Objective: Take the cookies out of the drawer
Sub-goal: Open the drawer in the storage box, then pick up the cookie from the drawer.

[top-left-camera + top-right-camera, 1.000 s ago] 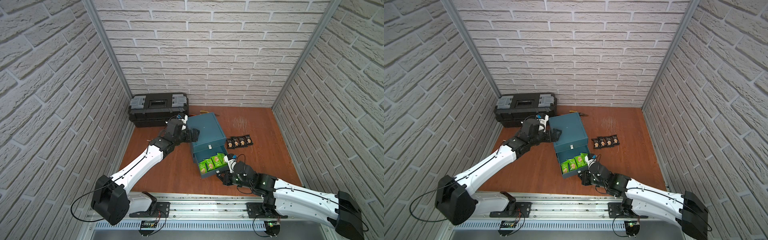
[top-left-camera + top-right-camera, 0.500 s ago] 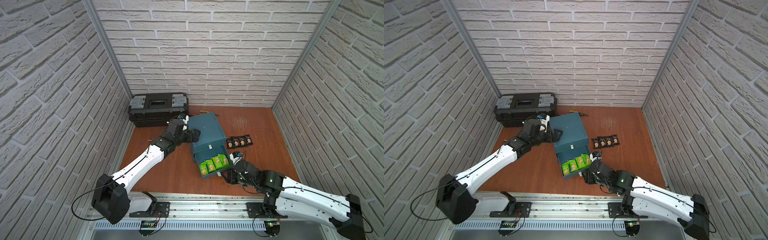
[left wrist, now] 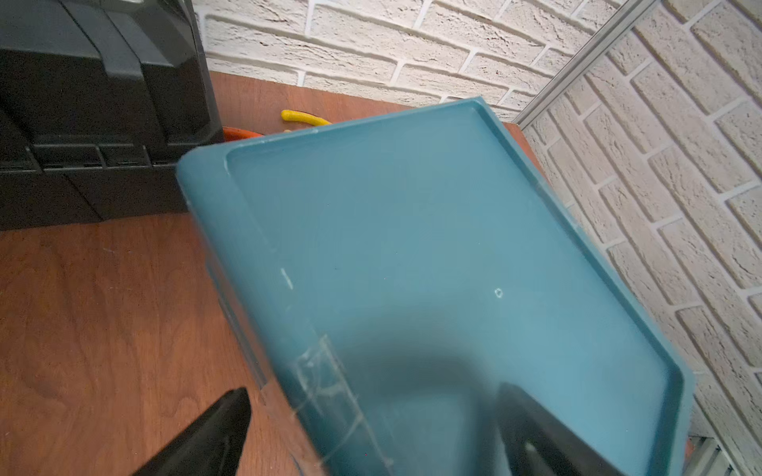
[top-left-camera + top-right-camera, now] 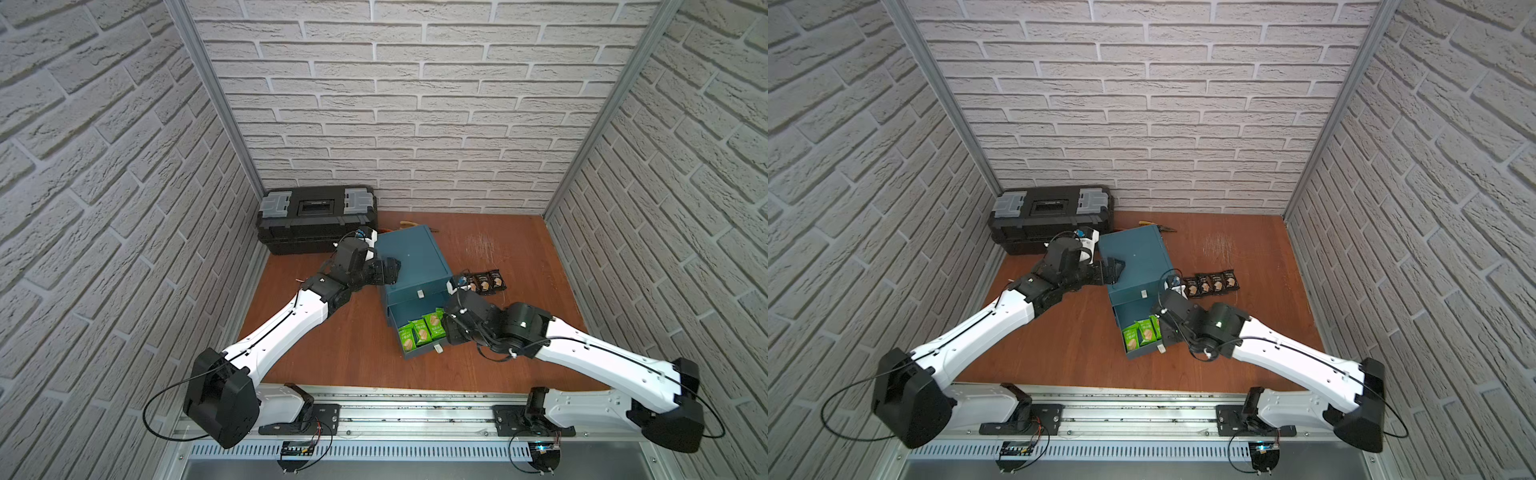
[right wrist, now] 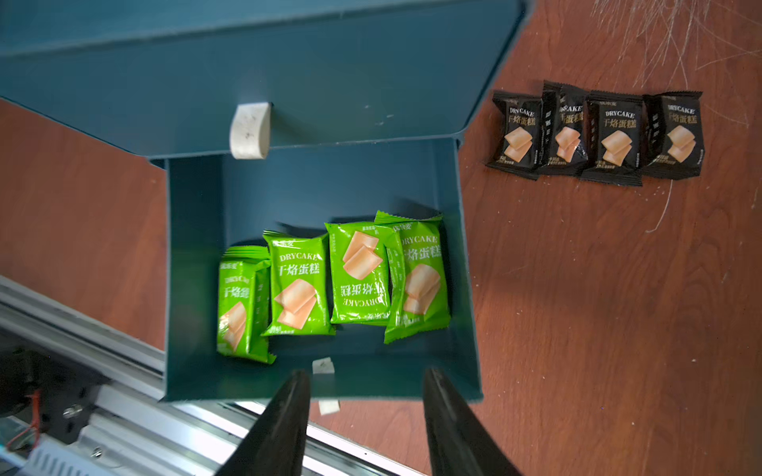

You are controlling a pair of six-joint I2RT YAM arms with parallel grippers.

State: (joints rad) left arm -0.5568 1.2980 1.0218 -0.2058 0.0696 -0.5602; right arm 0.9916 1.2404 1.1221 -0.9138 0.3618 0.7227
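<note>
A blue cabinet (image 4: 411,257) stands mid-table with its lower drawer (image 5: 189,268) pulled out. Several bright green cookies (image 5: 358,276) lie side by side inside the drawer, seen also in both top views (image 4: 422,332) (image 4: 1142,332). Several black cookies (image 5: 598,132) lie in a row on the table to the right of the cabinet (image 4: 484,282). My right gripper (image 5: 365,383) hovers open and empty over the drawer's front wall. My left gripper (image 3: 371,412) is open, one finger over the cabinet's top and one beside its left wall (image 4: 388,270).
A black toolbox (image 4: 316,216) sits at the back left against the wall. Yellow-and-orange pliers (image 3: 305,117) lie behind the cabinet. The upper drawer's white knob (image 5: 249,130) juts out above the open drawer. Brick walls close three sides; a metal rail (image 4: 415,411) runs along the front.
My right gripper went from shut to open and moved from the drawer's front handle to above the drawer's right front. The left arm has stayed put.
</note>
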